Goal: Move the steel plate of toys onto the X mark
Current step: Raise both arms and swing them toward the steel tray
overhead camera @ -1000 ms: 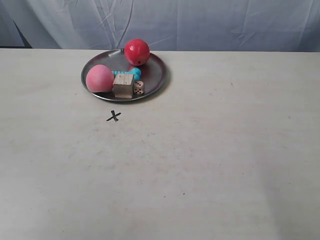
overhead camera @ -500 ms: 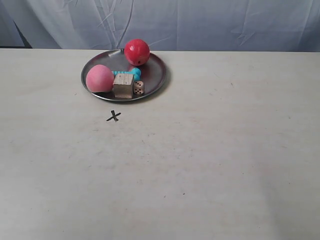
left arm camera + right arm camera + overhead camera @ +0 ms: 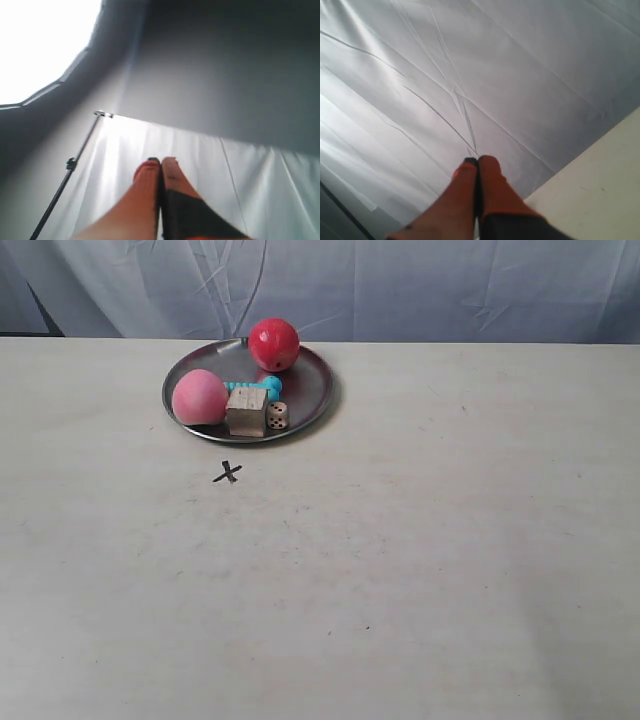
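Note:
The steel plate [image 3: 310, 390] rests on the table at the back left of the exterior view. On it lie a red apple-like ball [image 3: 274, 344], a pink peach-like ball [image 3: 199, 397], a small wooden cube [image 3: 246, 411], a dotted die [image 3: 278, 415] and a turquoise bone-shaped piece [image 3: 256, 386]. The black X mark [image 3: 228, 473] is drawn on the table just in front of the plate, uncovered. Neither arm shows in the exterior view. My left gripper [image 3: 161, 161] is shut on nothing and points up at the curtain. My right gripper [image 3: 477, 161] is shut too, aimed at the curtain above the table's edge.
A pale table [image 3: 420, 560] fills the exterior view, with a grey-white curtain [image 3: 400, 290] hanging behind it. A thin stand pole [image 3: 70, 165] rises beside the curtain in the left wrist view. A corner of the table [image 3: 600, 195] appears in the right wrist view.

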Action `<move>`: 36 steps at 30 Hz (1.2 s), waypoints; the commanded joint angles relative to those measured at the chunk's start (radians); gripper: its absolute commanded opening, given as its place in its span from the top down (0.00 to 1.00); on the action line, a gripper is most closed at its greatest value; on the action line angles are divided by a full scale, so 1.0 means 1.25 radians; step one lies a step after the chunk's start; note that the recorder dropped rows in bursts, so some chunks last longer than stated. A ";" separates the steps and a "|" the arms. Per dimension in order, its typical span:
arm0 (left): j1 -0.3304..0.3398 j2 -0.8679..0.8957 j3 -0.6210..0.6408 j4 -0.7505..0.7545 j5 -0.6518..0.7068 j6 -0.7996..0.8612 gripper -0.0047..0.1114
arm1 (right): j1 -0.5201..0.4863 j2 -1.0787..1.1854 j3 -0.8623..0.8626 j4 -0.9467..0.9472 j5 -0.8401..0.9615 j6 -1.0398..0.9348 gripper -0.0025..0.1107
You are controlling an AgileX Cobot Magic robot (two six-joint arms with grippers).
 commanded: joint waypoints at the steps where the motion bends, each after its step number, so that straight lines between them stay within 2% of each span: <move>1: -0.001 0.013 -0.163 -0.232 0.153 0.158 0.96 | 0.022 -0.004 -0.050 -0.014 -0.039 -0.007 0.98; 4: -0.001 0.086 -0.306 -0.214 0.297 0.356 0.96 | 0.036 -0.004 -0.084 -0.068 -0.050 -0.007 0.98; 7: -0.001 0.203 -0.433 -0.216 0.337 0.393 0.96 | 0.048 -0.004 -0.093 -0.173 -0.056 -0.007 0.98; 9: -0.001 0.353 -0.560 -0.244 0.392 0.395 0.96 | 0.048 -0.004 -0.093 -0.203 -0.059 -0.007 0.98; 10: -0.001 0.470 -0.664 -0.298 0.521 0.442 0.96 | 0.048 -0.004 -0.093 -0.203 -0.058 -0.007 0.98; 11: -0.001 0.535 -0.716 -0.323 0.591 0.485 0.96 | 0.048 -0.004 -0.093 -0.203 -0.052 -0.007 0.98; 12: 0.003 0.659 -0.801 -0.338 0.711 0.522 0.96 | 0.048 -0.004 -0.093 -0.204 -0.020 -0.007 0.98; 13: 0.010 0.730 -0.846 -0.338 0.766 0.514 0.96 | 0.048 -0.004 -0.093 -0.210 0.002 -0.007 0.98; 14: 0.041 0.857 -0.920 -0.340 0.861 0.466 0.96 | 0.048 -0.004 -0.098 -0.211 0.095 -0.007 0.98; 15: 0.062 0.926 -0.958 -0.343 0.918 0.415 0.96 | 0.048 -0.004 -0.103 -0.211 0.145 -0.007 0.98; 16: 0.099 1.059 -1.029 -0.343 1.045 0.309 0.96 | 0.048 0.002 -0.113 -0.210 0.267 -0.007 0.98; 17: 0.130 1.158 -1.078 -0.343 1.142 0.257 0.96 | 0.048 0.024 -0.121 -0.194 0.349 -0.007 0.98; 20: 0.183 1.357 -1.159 -0.369 1.303 0.240 0.96 | 0.048 0.114 -0.149 -0.153 0.444 -0.009 0.98; 22: 0.224 1.462 -1.191 -0.488 1.369 0.240 0.96 | 0.048 0.204 -0.178 -0.152 0.457 -0.017 0.98; 23: 0.246 1.524 -1.207 -0.587 1.403 0.249 0.96 | 0.048 0.267 -0.197 -0.151 0.455 -0.047 0.98; 25: 0.268 1.582 -1.223 -0.686 1.438 0.285 0.96 | 0.048 0.361 -0.236 -0.135 0.441 -0.107 0.98; 32: 0.272 1.767 -1.297 -1.043 1.592 0.532 0.96 | 0.048 0.771 -0.419 0.030 0.436 -0.374 0.98; 36: 0.254 1.844 -1.354 -1.049 1.589 0.542 0.96 | 0.048 1.029 -0.592 0.172 0.490 -0.569 0.98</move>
